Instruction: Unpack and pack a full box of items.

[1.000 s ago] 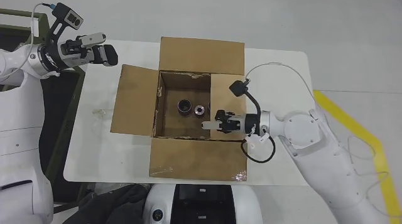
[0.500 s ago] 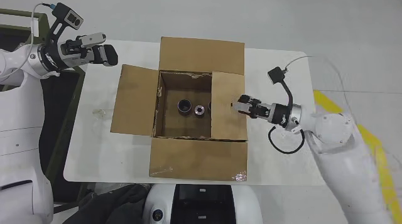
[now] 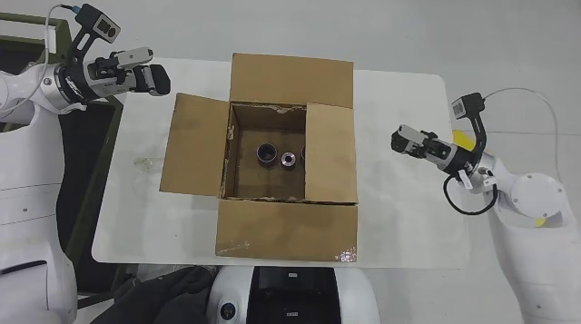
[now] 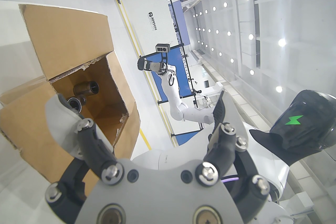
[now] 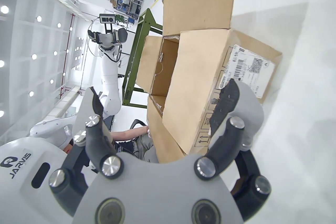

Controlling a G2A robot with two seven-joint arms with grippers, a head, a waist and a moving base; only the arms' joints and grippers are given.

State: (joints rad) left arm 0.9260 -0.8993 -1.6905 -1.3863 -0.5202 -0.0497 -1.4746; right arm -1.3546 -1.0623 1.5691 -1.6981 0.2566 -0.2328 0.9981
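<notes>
An open cardboard box (image 3: 281,224) stands mid-table, its right flap (image 3: 329,152) folded partly over the opening. On its floor lie three small metal cylinders (image 3: 267,153) (image 3: 288,160), which the left wrist view also shows (image 4: 86,87) (image 4: 74,101). My right gripper (image 3: 398,137) hovers over the table right of the box, open and empty; its own view (image 5: 161,91) faces the box's labelled side (image 5: 246,70). My left gripper (image 3: 162,80) is held high beyond the box's left flap, open and empty (image 4: 140,104).
The white table (image 3: 399,224) has bare room right of the box and on its left strip. A green metal rack (image 3: 91,188) stands beside the table's left edge, also in the right wrist view (image 5: 136,51). Dark cloth (image 3: 154,297) lies below the front edge.
My right gripper has pulled out of the box's front right corner and moved right, past the flap, to the open table. The left arm has stayed still.
</notes>
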